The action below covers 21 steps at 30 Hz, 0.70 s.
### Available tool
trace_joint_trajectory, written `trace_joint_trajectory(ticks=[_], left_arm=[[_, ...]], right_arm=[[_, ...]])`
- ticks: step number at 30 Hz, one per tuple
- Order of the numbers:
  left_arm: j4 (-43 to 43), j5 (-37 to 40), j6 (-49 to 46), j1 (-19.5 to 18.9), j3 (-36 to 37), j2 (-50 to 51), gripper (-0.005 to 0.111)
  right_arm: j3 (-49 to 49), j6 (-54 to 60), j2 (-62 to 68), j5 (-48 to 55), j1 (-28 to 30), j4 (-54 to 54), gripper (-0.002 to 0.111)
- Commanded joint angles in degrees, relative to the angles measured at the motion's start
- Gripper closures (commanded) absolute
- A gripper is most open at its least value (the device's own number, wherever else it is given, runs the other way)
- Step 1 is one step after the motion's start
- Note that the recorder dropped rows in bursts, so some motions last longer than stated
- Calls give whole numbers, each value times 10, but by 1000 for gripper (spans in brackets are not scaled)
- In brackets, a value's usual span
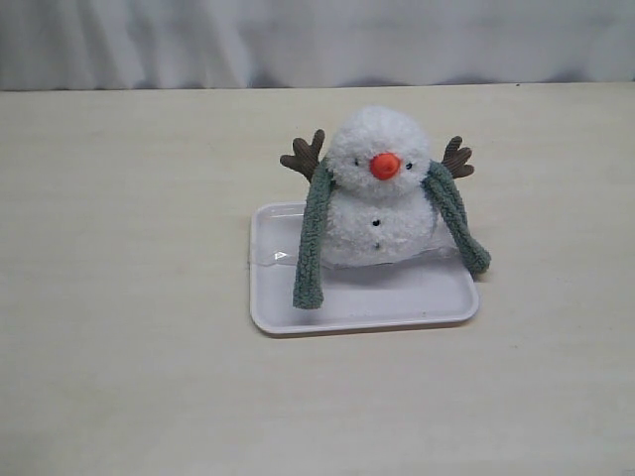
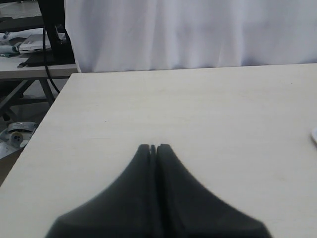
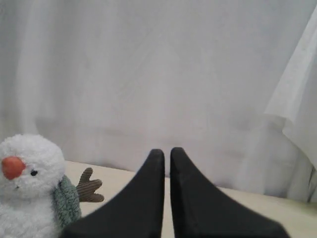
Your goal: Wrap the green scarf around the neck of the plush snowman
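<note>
On the counter (image 1: 119,377) 1 white tray (image 1: 397,309) is seen, and in it 1 plush snowman (image 1: 382,198) is seated, with 1 green scarf (image 1: 313,248) draped behind its neck and 2 ends hung down in front, uncrossed. The scarf is judged soft, light and limp, best pinched near a dangling end. The left gripper (image 2: 153,147) and right gripper (image 3: 167,151) are pressed together, with nothing held.

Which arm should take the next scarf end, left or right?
Probably right. Right gripper, shut, has the snowman and scarf close in its wrist view; left gripper, shut, sees mostly table. Both scarf ends hang uncrossed in front.
</note>
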<state>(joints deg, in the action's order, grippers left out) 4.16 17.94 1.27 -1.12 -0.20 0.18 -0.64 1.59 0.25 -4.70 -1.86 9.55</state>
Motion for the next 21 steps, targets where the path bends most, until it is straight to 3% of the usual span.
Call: trace_joint_trajectory(ticks=[1,13,21], left_arm=[[2,-4,4,4,2,-2,107],[2,-4,4,4,2,-2,107],[2,-4,4,4,2,-2,107]], right_arm=[[6,-39,-3,56,4,4,104],[6,-56,-3,246,4,-29,104],[6,-111,-3,245,4,-31,104]])
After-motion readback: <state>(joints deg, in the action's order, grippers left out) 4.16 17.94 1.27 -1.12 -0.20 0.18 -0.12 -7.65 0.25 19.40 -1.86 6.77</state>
